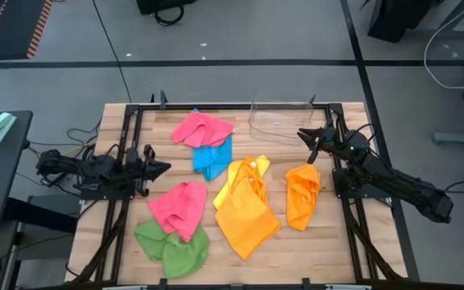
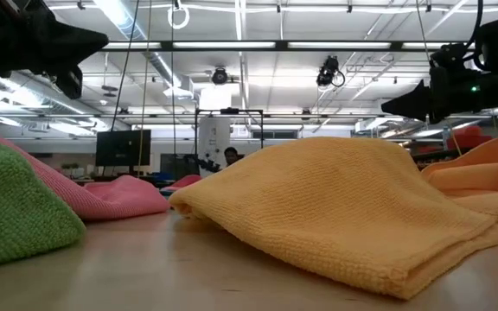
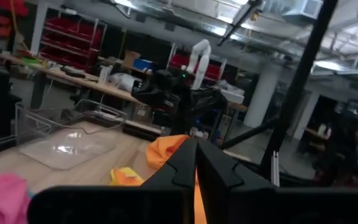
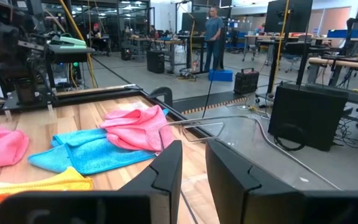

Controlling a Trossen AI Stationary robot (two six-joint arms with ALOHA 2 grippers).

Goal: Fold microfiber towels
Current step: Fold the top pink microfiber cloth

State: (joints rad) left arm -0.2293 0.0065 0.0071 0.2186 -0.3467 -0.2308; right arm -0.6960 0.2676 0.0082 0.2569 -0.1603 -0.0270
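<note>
- A green towel [image 1: 171, 248] lies crumpled at the near edge of the wooden surface [image 1: 329, 242], with a pink towel [image 1: 180, 208] overlapping it.
- The left claw [image 1: 162, 168] is raised over the surface's left side, fingers closed and empty, the pink towel just beside it.
- A yellow towel [image 1: 246, 211] and an orange towel [image 1: 302, 196] lie mid-surface.
- The right claw [image 1: 305, 136] is raised at the far right corner, fingers slightly apart and empty, above the orange towel.
- A blue towel [image 1: 213, 158] sits under another pink towel [image 1: 203, 129] beside the clear bin [image 1: 279, 121].
</note>
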